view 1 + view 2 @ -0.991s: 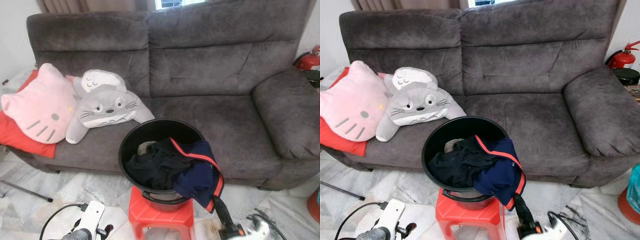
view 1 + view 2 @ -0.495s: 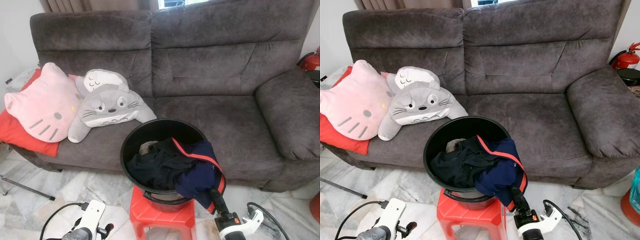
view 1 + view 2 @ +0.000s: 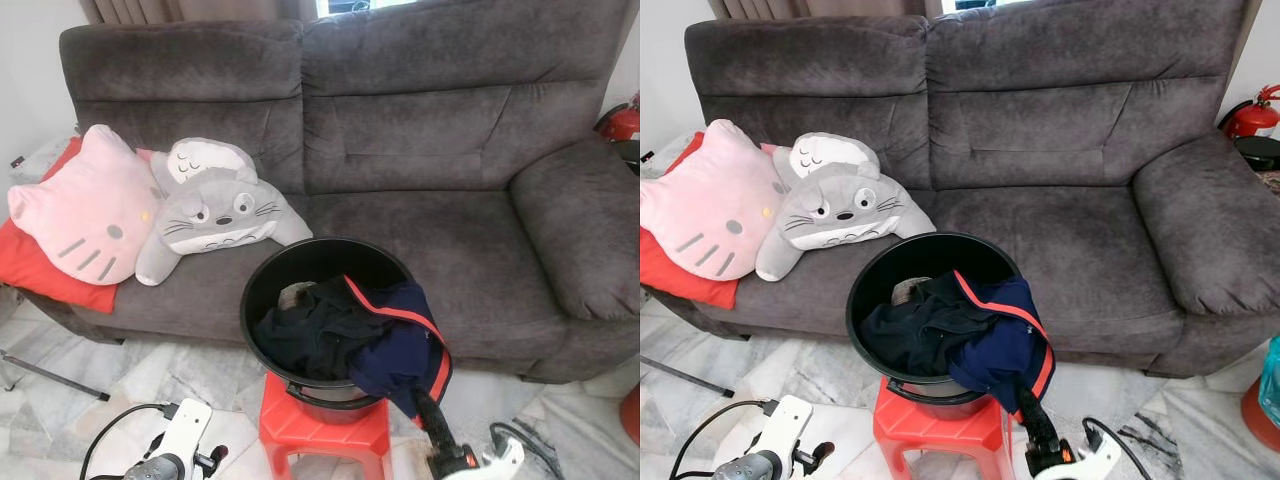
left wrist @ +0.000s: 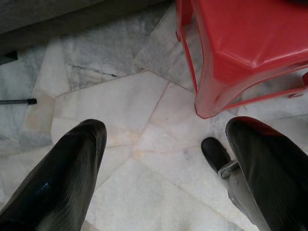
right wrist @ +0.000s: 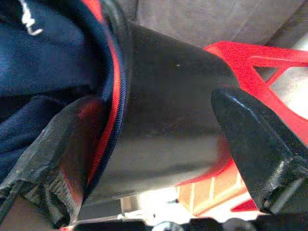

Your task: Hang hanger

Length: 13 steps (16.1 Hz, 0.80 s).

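At the bottom left of the head views the left gripper (image 4: 163, 144) hangs low over the marble floor (image 3: 170, 370), cut off by the frame edge. Its wrist view shows its 2 black fingers (image 4: 72, 163) spread wide with nothing between them, just beside a leg of the red plastic stool (image 3: 320, 435).

At the bottom right the right gripper (image 3: 425, 408) points up at the black bucket (image 3: 262, 280) that stands on the stool. Its tips reach the lowest hanging edge of a navy garment (image 3: 400, 340) with an orange-red trim, which spills over the near right rim. In its wrist view the 2 fingers (image 5: 250, 134) stand apart. 1 is beside the trimmed hem and the other is out by the stool, with the bucket's dark wall between them. Whether the tips touch the cloth cannot be told.

The bucket holds a heap of black clothes (image 3: 305, 335) beside the navy piece, with a pale patch showing under them. Whether a hanger lies in that heap cannot be made out. A small pale hook-shaped mark (image 5: 29, 26) sits on the navy cloth, too small to identify.

Behind, a dark grey sofa (image 3: 450, 130) spans the frame. At centre left on its seat lie a grey plush (image 3: 215, 205), a pink cat cushion (image 3: 75, 205) and a red cushion (image 3: 40, 275). A red fire extinguisher (image 3: 620, 120) is cut off at the upper right edge.
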### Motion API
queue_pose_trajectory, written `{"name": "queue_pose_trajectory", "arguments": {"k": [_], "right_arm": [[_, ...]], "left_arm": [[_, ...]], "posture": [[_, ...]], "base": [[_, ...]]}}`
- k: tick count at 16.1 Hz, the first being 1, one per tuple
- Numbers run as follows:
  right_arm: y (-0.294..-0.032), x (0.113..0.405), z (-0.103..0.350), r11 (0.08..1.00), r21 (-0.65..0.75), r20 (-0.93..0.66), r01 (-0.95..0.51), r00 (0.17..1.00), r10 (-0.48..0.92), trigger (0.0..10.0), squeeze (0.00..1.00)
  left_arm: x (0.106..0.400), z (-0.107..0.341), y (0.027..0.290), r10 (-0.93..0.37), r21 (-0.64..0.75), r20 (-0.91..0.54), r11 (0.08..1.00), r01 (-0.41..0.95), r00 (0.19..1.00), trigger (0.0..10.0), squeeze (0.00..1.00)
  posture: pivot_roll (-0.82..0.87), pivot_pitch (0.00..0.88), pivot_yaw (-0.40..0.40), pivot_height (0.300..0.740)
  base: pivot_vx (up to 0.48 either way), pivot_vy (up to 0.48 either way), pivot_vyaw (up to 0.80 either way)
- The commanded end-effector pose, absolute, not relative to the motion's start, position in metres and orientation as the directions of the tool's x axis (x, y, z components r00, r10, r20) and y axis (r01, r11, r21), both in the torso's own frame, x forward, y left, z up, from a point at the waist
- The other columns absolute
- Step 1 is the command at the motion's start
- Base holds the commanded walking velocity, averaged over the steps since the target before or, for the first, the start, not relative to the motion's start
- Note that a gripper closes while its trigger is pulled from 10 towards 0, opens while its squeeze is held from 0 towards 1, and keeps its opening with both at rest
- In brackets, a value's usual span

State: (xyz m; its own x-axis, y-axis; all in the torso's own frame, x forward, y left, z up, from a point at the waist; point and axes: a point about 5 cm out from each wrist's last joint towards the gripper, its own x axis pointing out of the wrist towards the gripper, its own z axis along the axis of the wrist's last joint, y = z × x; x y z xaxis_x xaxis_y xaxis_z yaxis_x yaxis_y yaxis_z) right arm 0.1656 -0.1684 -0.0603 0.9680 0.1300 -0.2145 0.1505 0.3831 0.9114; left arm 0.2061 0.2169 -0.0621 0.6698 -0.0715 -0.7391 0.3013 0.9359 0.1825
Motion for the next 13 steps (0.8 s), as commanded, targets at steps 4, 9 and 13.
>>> {"name": "queue_pose_trajectory", "arguments": {"k": [4,9,13], "right_arm": [[-0.168,0.1676,-0.0632,0.384,0.908,-0.232,0.17,0.965,0.122,10.0,0.0],[-0.1692,0.1715,-0.0628,0.4,0.904,-0.223,0.15,0.964,0.142,10.0,0.0],[-0.1683,0.1724,-0.062,0.394,0.91,-0.201,0.127,0.967,0.154,10.0,0.0]], "left_arm": [[0.2067,-0.0603,0.2228,-0.057,0.212,-0.738,0.926,0.312,0.672,10.0,0.0],[0.2057,-0.0612,0.2221,-0.056,0.212,-0.742,0.926,0.313,0.668,10.0,0.0],[0.206,-0.0609,0.222,-0.059,0.21,-0.74,0.926,0.314,0.67,10.0,0.0]], "posture": [[-0.18,0.0,0.135,0.74],[-0.18,0.0,0.135,0.74],[-0.18,0.0,0.135,0.74]], "base": [[0.0,0.0,0.0],[0.0,0.0,0.0],[0.0,0.0,0.0]]}}
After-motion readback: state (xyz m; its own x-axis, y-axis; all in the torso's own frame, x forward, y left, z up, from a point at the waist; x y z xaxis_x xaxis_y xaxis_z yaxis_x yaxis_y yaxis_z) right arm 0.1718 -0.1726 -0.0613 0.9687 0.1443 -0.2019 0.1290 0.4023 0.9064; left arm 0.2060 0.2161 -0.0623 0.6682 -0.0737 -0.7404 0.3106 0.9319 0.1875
